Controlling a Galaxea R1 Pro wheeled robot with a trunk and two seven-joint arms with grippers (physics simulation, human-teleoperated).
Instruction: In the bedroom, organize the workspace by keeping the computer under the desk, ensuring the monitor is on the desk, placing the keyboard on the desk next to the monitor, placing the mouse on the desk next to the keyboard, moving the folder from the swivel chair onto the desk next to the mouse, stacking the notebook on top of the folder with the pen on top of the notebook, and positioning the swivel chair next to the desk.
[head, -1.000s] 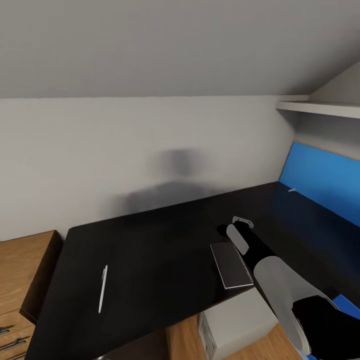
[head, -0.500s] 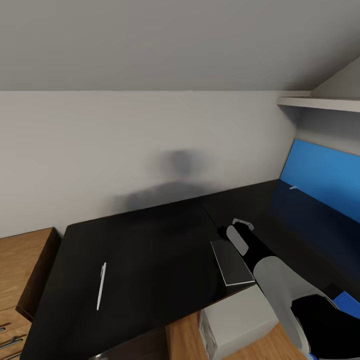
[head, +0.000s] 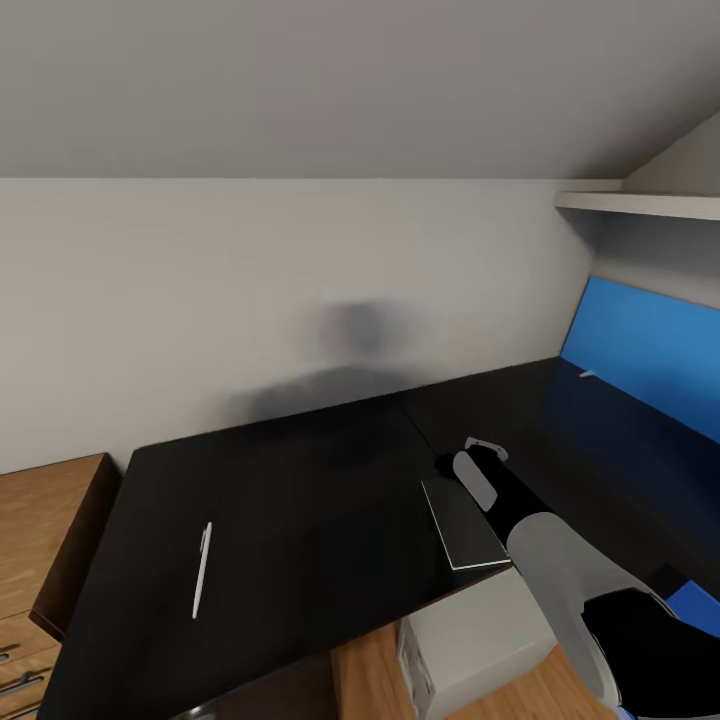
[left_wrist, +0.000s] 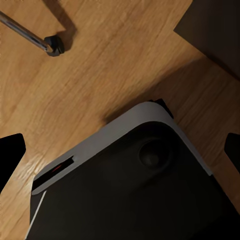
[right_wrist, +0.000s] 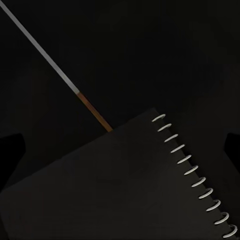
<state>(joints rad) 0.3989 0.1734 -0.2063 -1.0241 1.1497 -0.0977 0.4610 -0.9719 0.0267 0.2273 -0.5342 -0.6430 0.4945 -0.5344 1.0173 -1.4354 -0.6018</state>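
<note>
- Glossy black desk (head: 300, 500) against the white wall; all places below given from it.
- White pen (head: 202, 583) lying flat on the desk top, toward its dresser-side end.
- Black notebook (head: 462, 522) flat at the desk's front edge, white spiral rings (right_wrist: 192, 170) along one side, far corner hidden behind the right arm.
- Right gripper (head: 478, 447) low over the desk beside the notebook; fingers too dark to read, so open or clenched cannot be told.
- Light grey computer (head: 480, 640) under the desk's front edge, partly hidden.
- Left wrist view: a black object with a grey rim over wood floor, cut off; left fingers dark slivers at the edges, apparently spread.
</note>
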